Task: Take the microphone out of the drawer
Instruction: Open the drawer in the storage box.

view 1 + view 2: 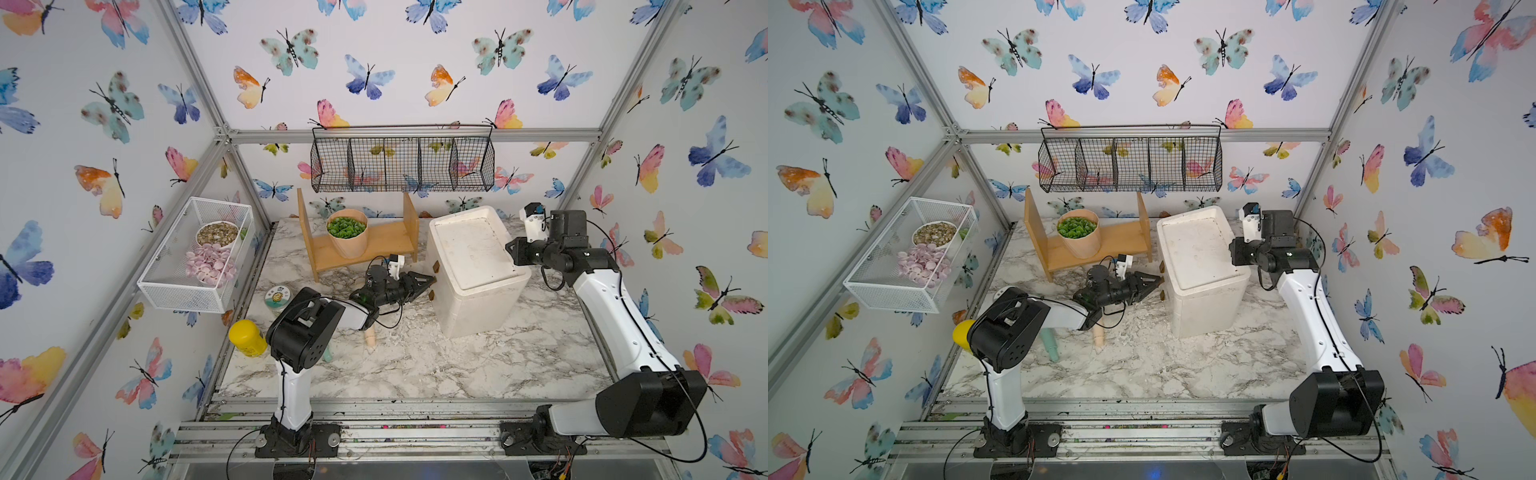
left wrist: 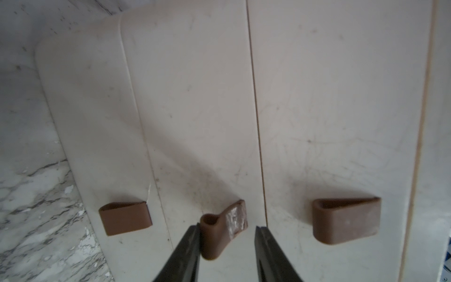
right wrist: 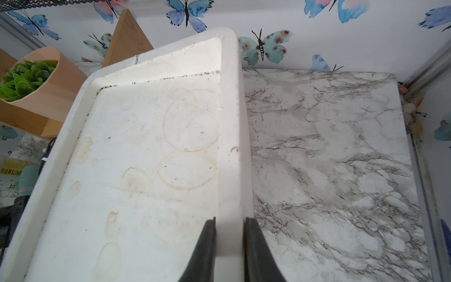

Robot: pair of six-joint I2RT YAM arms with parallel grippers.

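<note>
My left gripper point(image 2: 225, 228) is spread open around the middle brown handle point(image 2: 212, 238) of the white drawer unit point(image 1: 478, 291). One finger touches the handle and the other stands apart from it. My right gripper point(image 3: 229, 219) is clenched on the rim point(image 3: 229, 122) of the unit's top, and the drawers look closed, so I cannot see the microphone.

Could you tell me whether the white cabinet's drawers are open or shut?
Shut: the white plastic drawer cabinet shows flush fronts with thin seams.
</note>
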